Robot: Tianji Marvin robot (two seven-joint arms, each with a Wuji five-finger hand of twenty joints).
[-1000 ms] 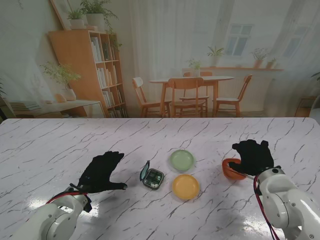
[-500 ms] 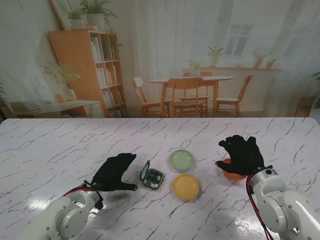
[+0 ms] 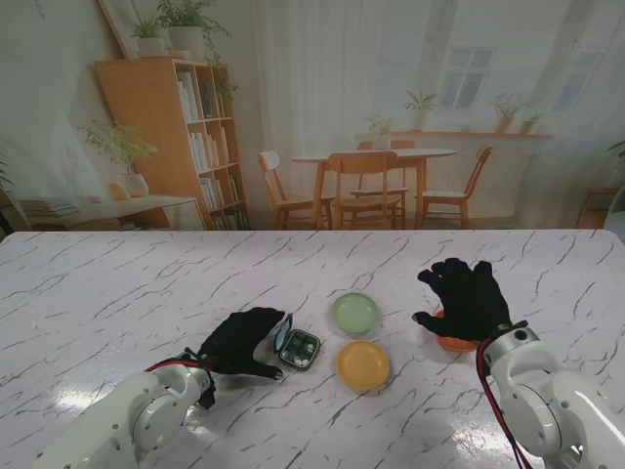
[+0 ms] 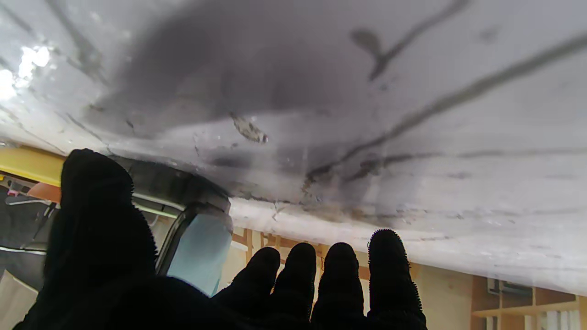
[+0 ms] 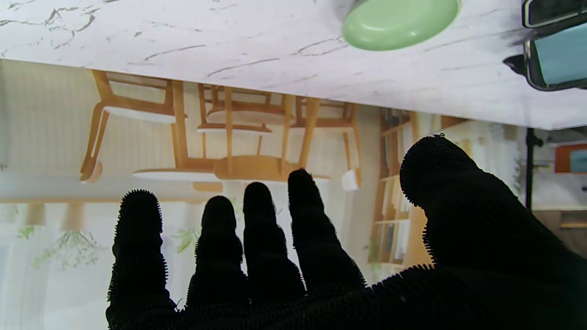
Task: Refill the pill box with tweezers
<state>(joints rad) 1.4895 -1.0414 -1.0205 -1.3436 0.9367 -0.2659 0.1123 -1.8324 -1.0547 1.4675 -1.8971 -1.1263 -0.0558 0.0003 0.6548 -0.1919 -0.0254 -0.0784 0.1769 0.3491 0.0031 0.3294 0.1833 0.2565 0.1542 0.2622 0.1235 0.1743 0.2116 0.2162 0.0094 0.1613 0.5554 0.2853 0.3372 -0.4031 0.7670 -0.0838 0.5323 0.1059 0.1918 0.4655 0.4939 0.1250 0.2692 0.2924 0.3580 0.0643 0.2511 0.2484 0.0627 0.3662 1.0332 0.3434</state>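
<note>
Where you look down, white marble table (image 3: 117, 283) | printed dining-room backdrop (image 3: 391, 117) | left hand (image 3: 242, 342) fingers spread, empty | right hand (image 3: 467, 298) likewise

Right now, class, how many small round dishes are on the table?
3. The green dish lies farthest from me in the middle, the yellow dish nearer to me, and the orange dish to the right, mostly hidden under the right hand.
</note>
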